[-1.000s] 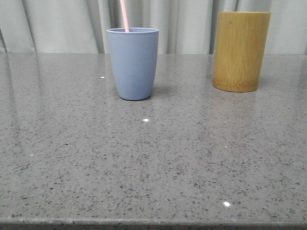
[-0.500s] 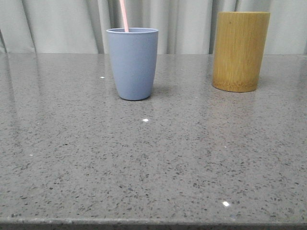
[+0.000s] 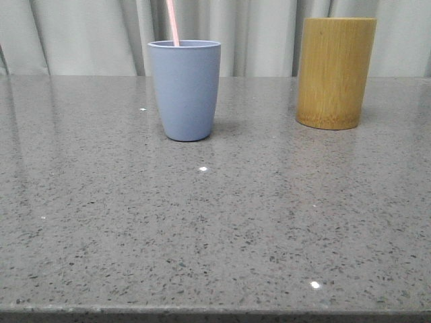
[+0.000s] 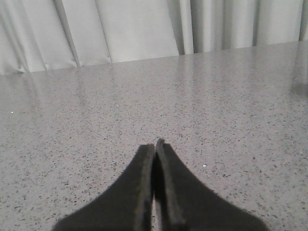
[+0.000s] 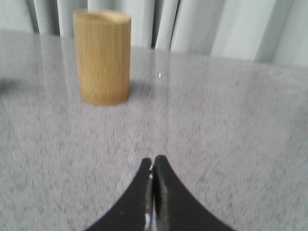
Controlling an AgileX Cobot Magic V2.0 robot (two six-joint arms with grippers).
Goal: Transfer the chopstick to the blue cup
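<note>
Left gripper (image 4: 155, 147): fingers pressed together, nothing between them, low over bare table (image 4: 96, 120). Right gripper (image 5: 153, 166): likewise clenched empty; picture somewhat blurred, so fine detail uncertain. Mid-table: blue cup (image 3: 184, 89) upright, chopstick (image 3: 173, 22) standing inside it, leaning slightly left, top cut off by frame. Bamboo holder (image 3: 335, 73) upright, well apart to the cup's right. Curtain (image 3: 262, 33) behind.

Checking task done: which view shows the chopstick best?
Front view: the chopstick stands inside the blue cup, rising past its rim. The wrist views show shut grippers over bare table, the right one facing the bamboo holder.
</note>
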